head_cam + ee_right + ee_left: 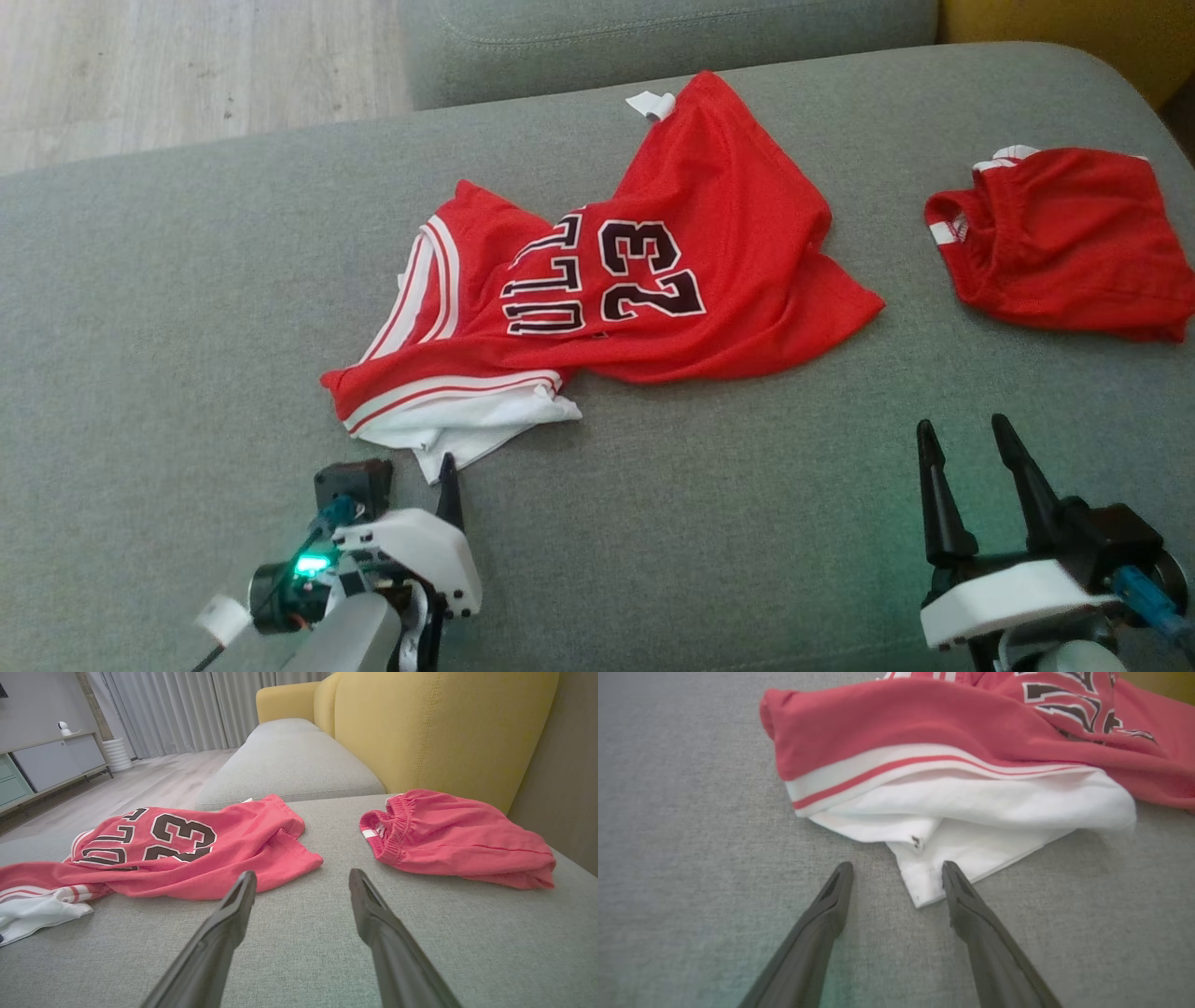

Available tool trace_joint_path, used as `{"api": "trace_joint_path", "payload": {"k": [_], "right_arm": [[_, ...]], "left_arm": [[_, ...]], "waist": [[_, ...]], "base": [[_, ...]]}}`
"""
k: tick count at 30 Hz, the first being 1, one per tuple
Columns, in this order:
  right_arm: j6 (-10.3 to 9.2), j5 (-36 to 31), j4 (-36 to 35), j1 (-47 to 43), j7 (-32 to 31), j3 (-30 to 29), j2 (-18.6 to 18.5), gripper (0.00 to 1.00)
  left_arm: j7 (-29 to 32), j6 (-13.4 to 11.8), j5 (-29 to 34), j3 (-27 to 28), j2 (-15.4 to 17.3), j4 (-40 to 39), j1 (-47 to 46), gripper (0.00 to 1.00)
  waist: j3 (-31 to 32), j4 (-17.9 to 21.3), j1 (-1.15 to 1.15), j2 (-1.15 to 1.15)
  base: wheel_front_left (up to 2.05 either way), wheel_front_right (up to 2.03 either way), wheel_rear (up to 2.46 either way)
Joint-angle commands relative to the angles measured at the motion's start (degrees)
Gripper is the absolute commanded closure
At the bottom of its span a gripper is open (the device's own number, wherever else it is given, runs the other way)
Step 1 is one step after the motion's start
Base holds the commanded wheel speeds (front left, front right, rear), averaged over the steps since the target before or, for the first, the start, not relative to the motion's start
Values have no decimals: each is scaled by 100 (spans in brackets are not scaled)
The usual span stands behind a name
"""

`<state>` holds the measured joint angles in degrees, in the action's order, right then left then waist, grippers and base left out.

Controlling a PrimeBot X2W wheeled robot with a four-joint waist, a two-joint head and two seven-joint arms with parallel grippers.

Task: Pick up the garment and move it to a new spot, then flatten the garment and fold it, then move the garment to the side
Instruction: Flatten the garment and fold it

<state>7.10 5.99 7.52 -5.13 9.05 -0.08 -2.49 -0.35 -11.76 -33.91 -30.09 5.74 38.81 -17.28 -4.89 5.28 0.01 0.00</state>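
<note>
We've got a grey sofa cushion point(187, 327) here: crumpled red jersey point(709, 233) lying around its middle, red shorts point(1064, 243) bunched by its right edge.

The red sleeveless cloth jersey point(728, 233) is a thin, matt knit, and its black numerals look smooth and flat. At its three o'clock, the crumpled red cloth shorts point(1074, 243) look soft and matt. The grey woven sofa cushion point(187, 327) beneath is coarse-grained. At eleven o'clock, the pale floor boards point(140, 75) show wood grain. The left gripper point(896, 865) and right gripper point(302, 873) have jaws of dark, matt plastic.
</note>
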Motion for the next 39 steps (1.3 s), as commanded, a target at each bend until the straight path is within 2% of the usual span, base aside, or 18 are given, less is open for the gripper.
{"api": "trace_joint_path", "payload": {"k": [1,4,5,6,7,9,10,14,19,27,30,35,39], "right_arm": [[39,-7,-184,257,58,137,-39,0],[39,-14,-169,268,67,128,-39,0],[39,-22,-164,272,67,120,-39,0],[39,-38,-159,278,66,114,-39,0],[39,-50,-154,287,64,108,-39,0],[39,-68,-140,314,56,105,-39,0],[39,-85,-131,335,47,108,-39,0],[39,-151,-72,490,-55,57,-39,0],[39,-374,146,911,-587,-360,-39,0],[39,-931,912,1897,-1676,-945,-39,0],[39,-1010,1210,2120,-1856,-1060,-83,0],[39,-797,2024,2603,-2100,-1238,-338,0],[39,-546,2563,2917,-2177,-1102,-567,0]], "left_arm": [[-22,28,-61,134,-6,-20,-282,0],[52,123,-36,-4,-54,117,-354,0],[80,150,-18,-61,-73,149,-379,4],[110,178,8,-129,-92,177,-406,35],[135,196,28,-188,-111,205,-431,54],[153,202,55,-281,-148,257,-472,82],[155,195,84,-333,-161,286,-493,100],[28,162,90,-380,-196,341,-561,100],[-348,95,75,-246,-123,184,-636,100],[-741,-86,155,-115,222,-678,-461,100],[-743,-130,179,-132,281,-949,-374,100],[-680,-235,232,-196,383,-1594,-199,100],[-591,-319,264,-225,478,-1980,-104,100]], "waist": [[-22,17,-1,0],[-38,22,-1,0],[-42,18,-1,0],[-46,12,-1,0],[-48,5,-1,0],[-52,-7,-1,0],[-55,-13,-1,0],[-85,-65,-1,0],[-147,-224,-1,0],[-285,-664,-1,0],[-324,-776,-1,0],[-444,-1051,-1,0],[-528,-1174,-1,0]], "base": [[0,0,0],[0,0,0],[0,0,0],[0,0,0],[0,0,0],[0,0,0],[0,0,0],[0,0,0],[0,0,0],[0,0,0],[0,0,0],[0,0,0],[0,0,0]]}}
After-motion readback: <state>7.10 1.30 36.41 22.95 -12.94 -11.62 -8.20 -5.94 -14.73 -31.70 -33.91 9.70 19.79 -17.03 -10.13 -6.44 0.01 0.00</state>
